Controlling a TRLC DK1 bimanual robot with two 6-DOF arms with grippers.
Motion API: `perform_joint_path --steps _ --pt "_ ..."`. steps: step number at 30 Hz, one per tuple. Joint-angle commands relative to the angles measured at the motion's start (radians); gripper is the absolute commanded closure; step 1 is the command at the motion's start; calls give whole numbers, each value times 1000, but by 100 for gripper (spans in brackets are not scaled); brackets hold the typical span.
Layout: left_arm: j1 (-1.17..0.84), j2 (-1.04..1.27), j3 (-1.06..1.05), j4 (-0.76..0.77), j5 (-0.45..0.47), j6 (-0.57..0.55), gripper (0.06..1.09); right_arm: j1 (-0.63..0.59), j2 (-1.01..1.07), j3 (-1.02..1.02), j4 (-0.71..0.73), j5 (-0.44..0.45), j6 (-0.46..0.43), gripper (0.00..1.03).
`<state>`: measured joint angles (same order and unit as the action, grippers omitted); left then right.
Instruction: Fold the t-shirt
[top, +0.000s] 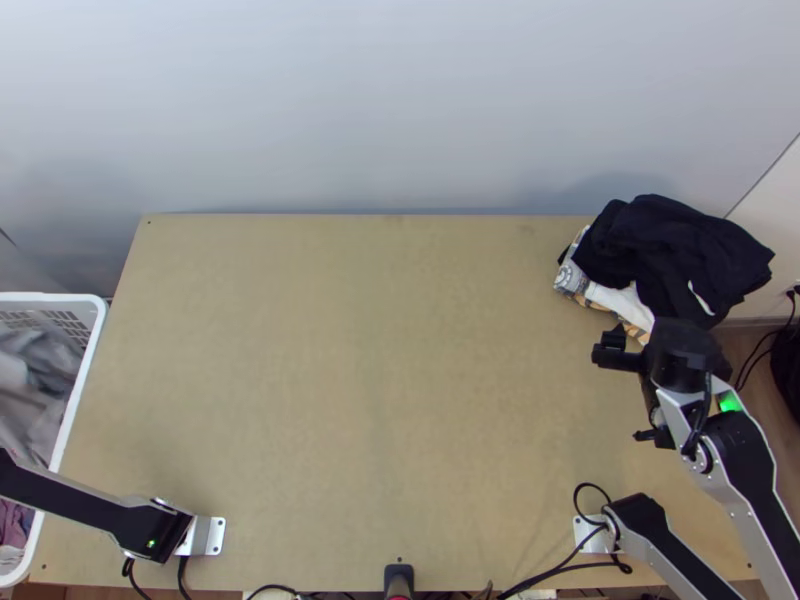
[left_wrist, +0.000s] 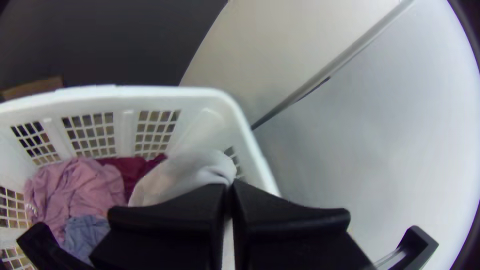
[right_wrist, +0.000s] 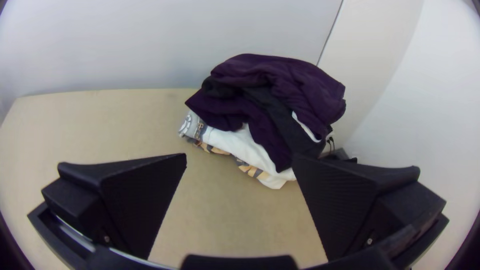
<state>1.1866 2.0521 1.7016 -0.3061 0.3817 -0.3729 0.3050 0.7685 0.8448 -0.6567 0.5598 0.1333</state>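
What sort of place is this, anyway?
Probably a workshop or lab for robots handling laundry: a left arm and a right arm stand at a wooden table, with a clothes pile and a basket of loose clothes.

A robot work station, somewhat lab-like, is suggested: under the right gripper (top: 620, 395), a plain wooden table (top: 380, 350); beyond it, an undecorated pale wall (top: 400, 110); behind it, loose cables (top: 560, 570) laid beside a metal mounting plate (top: 589, 535).
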Motion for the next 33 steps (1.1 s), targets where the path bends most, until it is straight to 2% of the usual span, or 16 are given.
perform_joint_path --steps 1,3,6,12,18,24,29,33 --pt "-18 -303 32 4 125 -107 105 0 3 45 -8 0 -1 5" --pt "-33 -379 44 1 183 -138 105 0 3 53 -8 0 -1 5" --pt "-78 -507 41 -1 221 -166 105 2 -1 63 -11 0 -1 5" --pt "-229 -748 39 2 240 -202 105 -1 -8 122 -29 0 -6 5" --pt "-495 -926 -10 -31 240 -250 105 -3 -21 137 -44 0 -23 5" --pt "-943 -1023 -126 -116 40 -235 105 -26 -46 135 -61 0 -23 5" --pt "-1213 -1066 -335 -142 -10 -238 105 -56 -61 143 -66 0 -24 4" --pt "-1443 -1069 -430 -157 -122 -236 105 -61 -51 175 -103 0 -40 4"
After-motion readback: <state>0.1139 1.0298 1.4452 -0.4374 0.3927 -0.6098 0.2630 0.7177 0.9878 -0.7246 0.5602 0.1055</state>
